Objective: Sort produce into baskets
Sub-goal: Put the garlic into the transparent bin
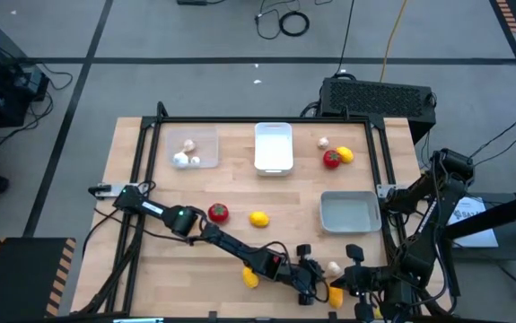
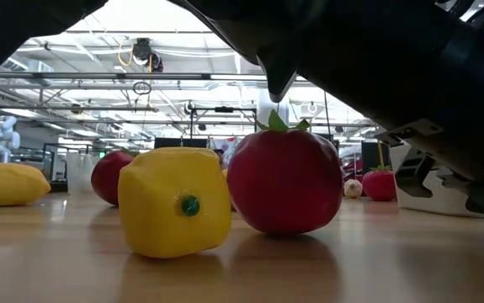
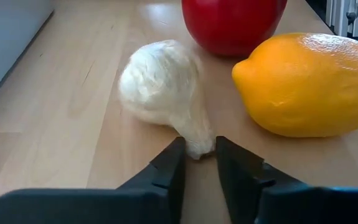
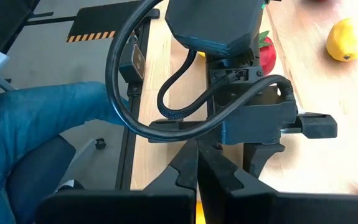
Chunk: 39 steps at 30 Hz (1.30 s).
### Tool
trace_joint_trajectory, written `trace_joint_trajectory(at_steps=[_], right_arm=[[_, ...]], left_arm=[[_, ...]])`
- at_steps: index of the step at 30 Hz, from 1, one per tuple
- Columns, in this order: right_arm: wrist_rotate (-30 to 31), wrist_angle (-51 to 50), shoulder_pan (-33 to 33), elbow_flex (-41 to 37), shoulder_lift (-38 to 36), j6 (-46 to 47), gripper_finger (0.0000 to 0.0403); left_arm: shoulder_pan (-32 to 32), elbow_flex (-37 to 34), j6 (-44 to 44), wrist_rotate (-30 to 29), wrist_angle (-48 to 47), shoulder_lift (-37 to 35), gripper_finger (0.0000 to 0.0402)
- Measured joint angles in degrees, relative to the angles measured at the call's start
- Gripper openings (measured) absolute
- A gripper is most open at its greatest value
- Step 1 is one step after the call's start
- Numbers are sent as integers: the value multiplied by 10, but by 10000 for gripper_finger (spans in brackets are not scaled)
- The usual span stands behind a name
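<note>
A whitish garlic bulb lies on its side on the wooden table near the front edge, beside an orange lemon-shaped fruit and in front of a red tomato. My left gripper reaches low across the table to it and is closing on the bulb's pointed end. My right gripper waits shut at the front right. The clear basket holds garlic bulbs; the white basket and the grey basket stand farther back. My left gripper has the garlic bulb's narrow pointed end between its two fingertips. The fingers come in low and slanting down, along the bulb's length. The bulb's round body rests on the table.
Loose on the table are a tomato, a lemon, a yellow piece by my left arm, and a tomato, a yellow fruit and a garlic bulb at the far right. A black box stands behind the table.
</note>
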Motion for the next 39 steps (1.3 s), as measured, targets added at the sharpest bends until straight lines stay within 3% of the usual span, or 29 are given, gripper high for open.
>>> trace_joint_trajectory(at_steps=[10,15,28,39], right_arm=[[-2,0,0,0,0,12,0],[-3,2,3,0,0,16,0],[-1,11,10,0,0,40,0],[-2,16,10,0,21,48,0]], left_arm=[[9,0,0,2,-6,-5,9],[21,-1,33,-9,-42,-44,8],[67,0,82,-66,-484,-210,8],[139,0,-1,-190,-844,-332,8]])
